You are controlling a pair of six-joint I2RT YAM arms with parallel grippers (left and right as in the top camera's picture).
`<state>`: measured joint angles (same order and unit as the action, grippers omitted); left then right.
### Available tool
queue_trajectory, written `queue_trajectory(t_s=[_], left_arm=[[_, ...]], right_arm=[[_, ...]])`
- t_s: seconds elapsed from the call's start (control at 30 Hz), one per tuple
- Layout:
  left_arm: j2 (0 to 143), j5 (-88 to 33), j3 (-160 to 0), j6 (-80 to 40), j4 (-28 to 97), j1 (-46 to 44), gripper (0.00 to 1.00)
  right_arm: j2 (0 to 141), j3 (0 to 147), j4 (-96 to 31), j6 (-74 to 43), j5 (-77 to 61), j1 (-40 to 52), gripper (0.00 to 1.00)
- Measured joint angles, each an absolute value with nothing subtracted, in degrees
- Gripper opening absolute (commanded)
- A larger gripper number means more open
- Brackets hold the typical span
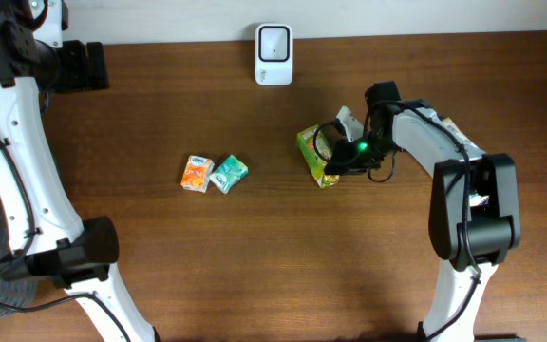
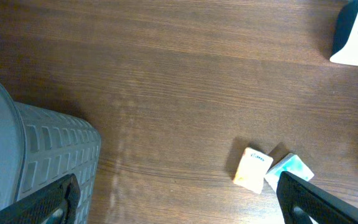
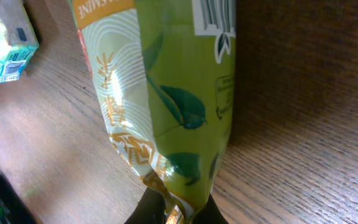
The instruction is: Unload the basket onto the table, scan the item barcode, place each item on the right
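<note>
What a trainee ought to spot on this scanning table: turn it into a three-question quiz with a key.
1. True or false: the right gripper is shut on the green packet.
2. Which pair lies side by side on the table? A. two mugs; B. an orange packet and a teal packet; C. two pairs of scissors.
3. Fill in: in the right wrist view, the green packet's ______ shows at the top edge.
Key: 1 true; 2 B; 3 barcode.
</note>
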<state>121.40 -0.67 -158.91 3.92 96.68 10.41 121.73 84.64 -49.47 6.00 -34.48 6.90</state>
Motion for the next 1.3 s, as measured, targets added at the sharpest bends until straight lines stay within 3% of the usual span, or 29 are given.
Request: queue_trajectory(t_s=[0.07, 0.17, 0.2, 0.27, 0.37, 0.43, 0.5, 0.63, 0.73, 0.9, 1.03, 1.17, 1.3], left_arm=[[121.4, -0.7, -158.9, 3.9, 96.7, 10.4, 0.99], [121.4, -0.6, -158.9, 3.9, 96.7, 10.4, 0.99], [121.4, -0.7, -158.9, 3.9, 96.7, 10.4, 0.99], [121.4, -0.7, -158.9, 3.9, 96.7, 10.4, 0.99], [121.4, -0.7, -158.9, 3.9, 96.7, 10.4, 0.99], [121.4, -0.7, -158.9, 3.9, 96.7, 10.4, 0.99], [121.4, -0.7, -158.9, 3.9, 96.7, 10.4, 0.99], [121.4, -0.7, -158.9, 3.9, 96.7, 10.4, 0.99], [121.4, -0.7, -158.9, 3.9, 96.7, 10.4, 0.99], [121.4, -0.7, -158.9, 3.9, 96.7, 10.4, 0.99], [121.4, -0.7, -158.9, 3.9, 96.7, 10.4, 0.99], [121.4, -0.7, -158.9, 3.9, 96.7, 10.4, 0.99], [121.4, -0.7, -158.9, 3.9, 96.7, 10.4, 0.99]], right_arm=[[120.2, 85.1, -50.9, 3.4, -30.3, 7.8, 0.04], [114.9, 85.5, -52.2, -4.9, -6.7, 15.6, 0.04], [114.4, 86.1, -52.9, -9.9, 7.1, 25.3, 0.10], [115.4, 86.1, -53.2, -13.0, 18.3, 32.3, 0.39], [118.1, 86.1, -53.5, -15.2, 29.0, 39.7, 0.53], [118.4, 86.1, -53.6, -15.0, 30.0, 41.7, 0.56], [118.4, 87.4, -53.5, -13.1, 25.9, 42.3, 0.66], [118.2, 91.6, -51.1, -5.8, 10.5, 41.8, 0.67], [118.2, 91.9, -50.7, -7.6, 5.3, 40.5, 0.72], [112.8, 95.2, -56.6, -8.1, -4.8, 26.1, 0.81], [114.7, 88.3, -54.7, -3.3, -22.7, 17.8, 0.83], [115.6, 80.1, -47.7, -2.8, -31.6, 17.4, 0.86], [115.5, 73.6, -36.9, -8.3, -34.4, 17.4, 0.77]])
